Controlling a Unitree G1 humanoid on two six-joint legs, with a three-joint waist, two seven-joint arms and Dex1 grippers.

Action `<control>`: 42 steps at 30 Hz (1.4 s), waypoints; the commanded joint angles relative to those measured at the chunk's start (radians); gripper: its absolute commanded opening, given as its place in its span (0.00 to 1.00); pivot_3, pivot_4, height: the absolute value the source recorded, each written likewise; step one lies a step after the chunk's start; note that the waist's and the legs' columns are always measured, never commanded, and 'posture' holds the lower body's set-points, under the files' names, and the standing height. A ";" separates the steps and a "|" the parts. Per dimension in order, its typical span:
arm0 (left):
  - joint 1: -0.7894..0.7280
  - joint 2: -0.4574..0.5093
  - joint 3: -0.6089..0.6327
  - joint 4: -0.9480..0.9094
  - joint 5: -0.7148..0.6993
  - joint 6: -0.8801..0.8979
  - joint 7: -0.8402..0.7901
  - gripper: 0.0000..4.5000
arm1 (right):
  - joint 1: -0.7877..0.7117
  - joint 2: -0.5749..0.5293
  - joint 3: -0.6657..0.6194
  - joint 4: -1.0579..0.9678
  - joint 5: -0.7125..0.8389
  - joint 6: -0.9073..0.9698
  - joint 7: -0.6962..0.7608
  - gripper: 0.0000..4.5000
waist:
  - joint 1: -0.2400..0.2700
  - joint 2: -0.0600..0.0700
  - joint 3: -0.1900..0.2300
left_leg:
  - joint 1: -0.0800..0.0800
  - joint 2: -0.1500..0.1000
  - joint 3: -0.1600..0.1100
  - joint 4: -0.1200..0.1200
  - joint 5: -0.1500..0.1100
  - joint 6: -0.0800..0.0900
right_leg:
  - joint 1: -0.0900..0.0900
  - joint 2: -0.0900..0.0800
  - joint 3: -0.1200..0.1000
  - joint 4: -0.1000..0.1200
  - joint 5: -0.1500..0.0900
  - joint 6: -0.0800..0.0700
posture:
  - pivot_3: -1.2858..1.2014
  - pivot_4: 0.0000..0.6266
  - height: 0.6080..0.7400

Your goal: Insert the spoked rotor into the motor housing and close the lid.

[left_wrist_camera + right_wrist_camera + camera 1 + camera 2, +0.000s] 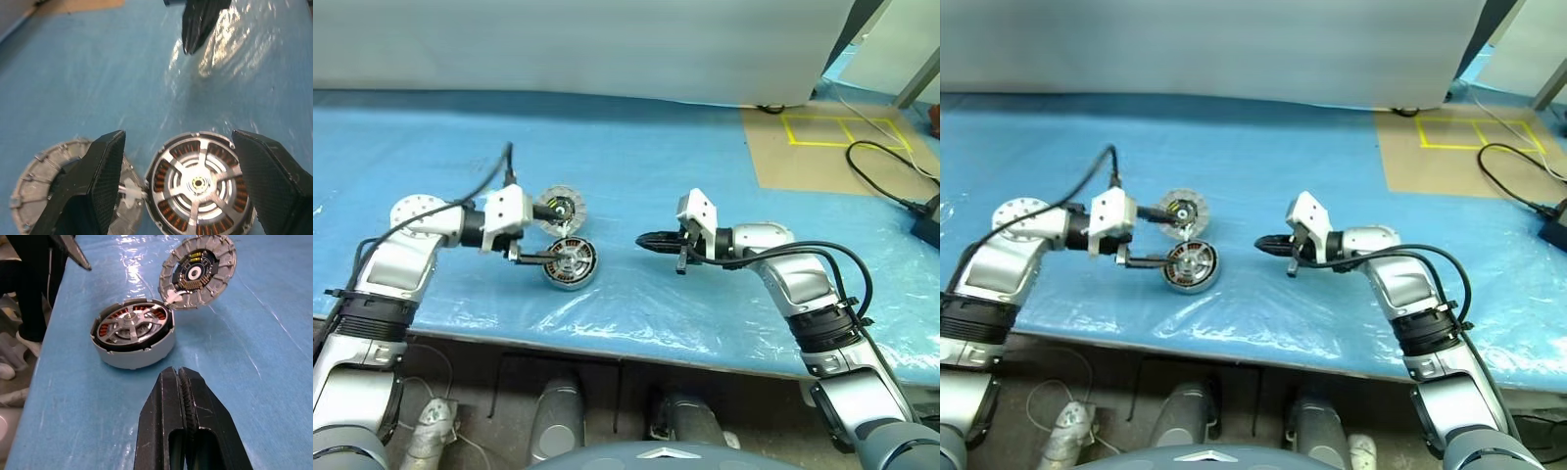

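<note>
Gleaming spoked rotor (198, 182) inside round copper-wound motor housing (133, 355).

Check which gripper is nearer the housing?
Left. The left gripper hangs open right over the housing, one finger on each side in its wrist view. The right gripper is shut and stands off to the housing's right, pointing at it.

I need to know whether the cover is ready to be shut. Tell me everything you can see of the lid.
The lid is a round silver-grey metal disc with a ribbed rim. It is swung open, its inner face showing: a dark centre, a pale central ring and yellow-green bits. It rests tilted on the blue sheet, joined by a small link at its edge to the motor housing. Neither pincer touches it.
</note>
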 commanded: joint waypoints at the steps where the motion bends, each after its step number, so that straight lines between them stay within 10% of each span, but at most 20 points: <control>1: 0.064 0.050 0.077 -0.081 -0.043 0.049 0.027 0.82 | -0.058 -0.008 -0.048 -0.054 0.086 0.048 0.041 0.00 | -0.003 0.000 0.000 | 0.000 0.000 0.000 0.000 0.000 0.000 | 0.000 0.000 0.000 0.000 0.000 0.000 | 0.52 0.24 1.00; 19: 0.501 -0.049 0.352 -0.430 -0.274 0.341 0.395 0.82 | -0.246 0.267 0.120 0.356 -0.041 -0.188 0.085 0.00 | -0.023 0.000 0.000 | -0.006 0.001 0.000 0.000 0.000 0.000 | -0.005 0.001 0.000 -0.002 0.000 0.000 | 0.52 0.24 1.00; 42: 0.493 -0.075 0.307 -0.419 -0.290 0.351 0.467 0.82 | -0.278 0.443 0.162 0.714 -0.207 -0.355 0.036 0.00 | -0.026 0.000 0.000 | -0.002 0.003 0.000 0.001 -0.001 0.000 | -0.001 0.002 0.000 -0.001 -0.001 -0.001 | 0.52 0.24 1.00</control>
